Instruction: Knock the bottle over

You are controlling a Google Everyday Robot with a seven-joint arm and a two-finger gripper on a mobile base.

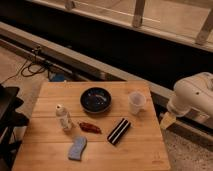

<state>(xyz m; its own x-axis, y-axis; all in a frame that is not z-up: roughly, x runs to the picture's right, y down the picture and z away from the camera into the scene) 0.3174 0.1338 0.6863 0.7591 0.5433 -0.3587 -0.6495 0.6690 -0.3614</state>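
The bottle [63,117] stands upright on the left part of the wooden table [50,160]; it is small, slim and whitish with a white cap. The white arm [196,95] comes in from the right. My gripper [167,120] hangs at its lower end, just past the table's right edge, level with the cup. It is far to the right of the bottle and touches nothing.
A dark blue bowl [95,99] sits at the table's middle back, with a clear plastic cup [136,101] to its right. In front lie a reddish-brown snack bag [90,127], a black striped packet [119,131] and a blue sponge [77,148]. A dark chair [7,120] stands to the left.
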